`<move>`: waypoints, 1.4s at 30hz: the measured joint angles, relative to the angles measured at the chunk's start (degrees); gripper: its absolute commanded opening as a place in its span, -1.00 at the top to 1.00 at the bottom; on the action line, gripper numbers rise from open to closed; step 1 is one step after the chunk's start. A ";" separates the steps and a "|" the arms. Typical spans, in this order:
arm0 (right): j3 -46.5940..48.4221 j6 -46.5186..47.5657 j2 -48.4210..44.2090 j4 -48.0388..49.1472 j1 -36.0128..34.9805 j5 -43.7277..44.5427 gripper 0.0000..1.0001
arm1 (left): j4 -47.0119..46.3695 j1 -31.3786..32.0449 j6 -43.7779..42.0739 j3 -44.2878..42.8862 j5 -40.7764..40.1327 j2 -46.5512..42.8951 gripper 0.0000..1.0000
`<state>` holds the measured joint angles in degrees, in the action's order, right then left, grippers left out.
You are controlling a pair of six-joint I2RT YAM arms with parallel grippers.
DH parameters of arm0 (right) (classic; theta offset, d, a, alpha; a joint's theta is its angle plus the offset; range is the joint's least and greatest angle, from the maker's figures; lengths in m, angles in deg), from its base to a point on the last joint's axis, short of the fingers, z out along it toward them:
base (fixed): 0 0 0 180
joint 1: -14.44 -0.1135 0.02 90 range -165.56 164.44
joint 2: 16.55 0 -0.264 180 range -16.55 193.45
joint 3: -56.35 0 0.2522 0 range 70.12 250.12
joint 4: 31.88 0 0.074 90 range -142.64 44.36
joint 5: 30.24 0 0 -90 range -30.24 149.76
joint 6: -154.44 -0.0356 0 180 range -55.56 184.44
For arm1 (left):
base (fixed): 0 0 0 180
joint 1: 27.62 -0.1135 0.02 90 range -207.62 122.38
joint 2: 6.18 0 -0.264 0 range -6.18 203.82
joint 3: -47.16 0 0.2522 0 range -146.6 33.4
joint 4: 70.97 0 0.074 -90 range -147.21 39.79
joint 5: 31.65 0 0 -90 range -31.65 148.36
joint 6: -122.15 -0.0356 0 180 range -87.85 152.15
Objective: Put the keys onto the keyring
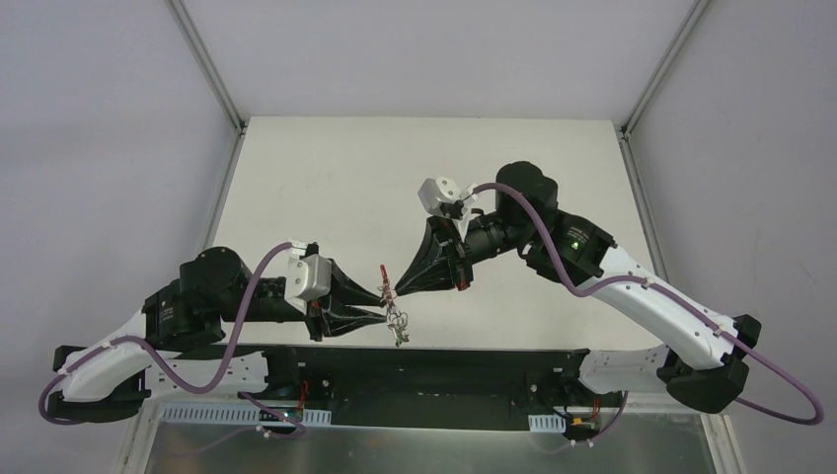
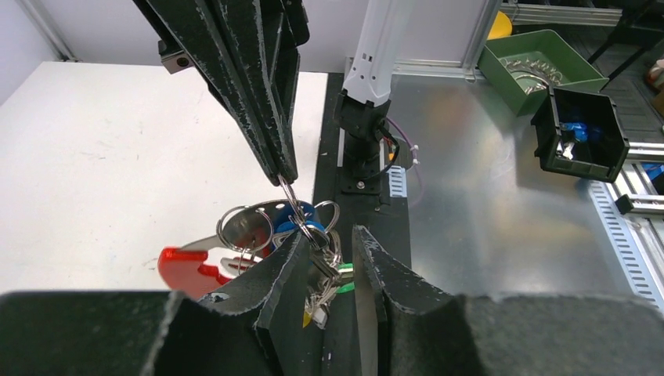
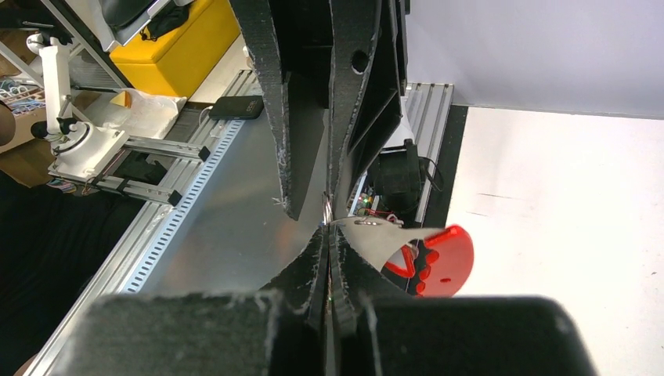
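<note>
The keyring [image 2: 250, 225] hangs in the air over the table's near edge. It has a red curved clip [image 2: 184, 266], a grey flat piece [image 3: 384, 239] and small silver rings. My right gripper [image 2: 286, 174] comes in from the side, shut on one silver ring. Keys dangle from the bunch, with a blue head [image 2: 301, 218], a green head [image 2: 344, 276] and a yellow tip [image 2: 306, 319]. My left gripper [image 2: 330, 232] is open. The keys hang in the gap between its fingers, close to the left one. In the top view the two grippers' tips meet at the bunch [image 1: 395, 318].
Behind the bunch is the white table [image 1: 415, 178]. Below it lie the black base rail and a metal sheet [image 2: 485, 219]. A green bin [image 2: 540, 59] and a black bin [image 2: 583, 133] stand off the table. A yellow box [image 3: 172, 39] lies beyond the rail.
</note>
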<state>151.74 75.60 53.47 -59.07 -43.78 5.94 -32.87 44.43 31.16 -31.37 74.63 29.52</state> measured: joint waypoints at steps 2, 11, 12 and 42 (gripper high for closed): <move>0.00 -0.09 0.00 0.26 0.00 0.00 1.00 | 0.00 0.00 0.00 0.07 -0.46 -0.28 0.46; -0.13 -0.46 0.00 0.87 -0.07 -0.04 1.00 | 0.00 0.00 -0.02 0.07 -3.37 -1.09 0.45; -0.26 -0.48 0.00 0.94 -0.13 -0.04 1.00 | -0.02 0.00 -0.02 0.07 -3.56 -1.18 0.45; -0.70 -0.46 0.00 0.92 -1.88 0.02 1.00 | -0.13 0.00 -0.48 0.07 -4.50 0.83 1.00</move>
<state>151.04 75.14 53.47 -58.16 -45.66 5.96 -33.00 44.43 30.68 -31.31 70.12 30.35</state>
